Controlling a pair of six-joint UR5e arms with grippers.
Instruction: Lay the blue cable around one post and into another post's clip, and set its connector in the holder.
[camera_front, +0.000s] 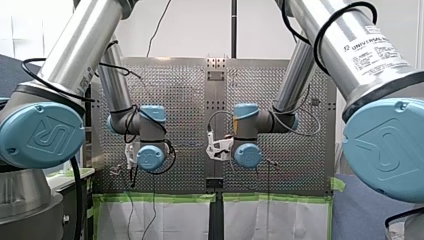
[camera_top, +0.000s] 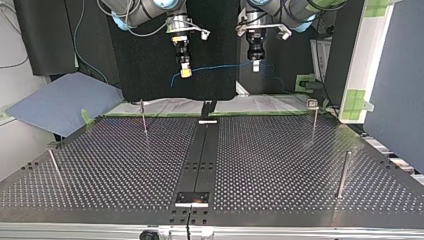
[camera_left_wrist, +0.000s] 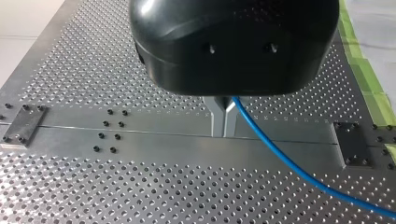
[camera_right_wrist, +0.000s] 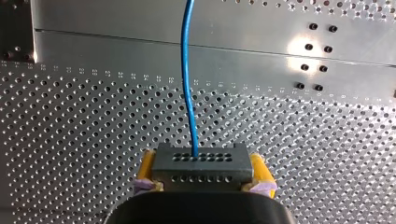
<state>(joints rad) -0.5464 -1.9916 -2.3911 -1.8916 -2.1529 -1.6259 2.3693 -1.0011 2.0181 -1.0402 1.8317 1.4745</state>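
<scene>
The table was bare metal, brushed and shiny, and its middle strip was smoother. The blue cable had a smooth, slightly glossy plastic skin. The connector looked like matt dark grey plastic. The pads of my right gripper were yellow, matt and rubbery. My left gripper had a glossy black plastic housing and dull metal fingers. The posts were thin polished metal. The cloth at the top view's left was matt blue.
</scene>
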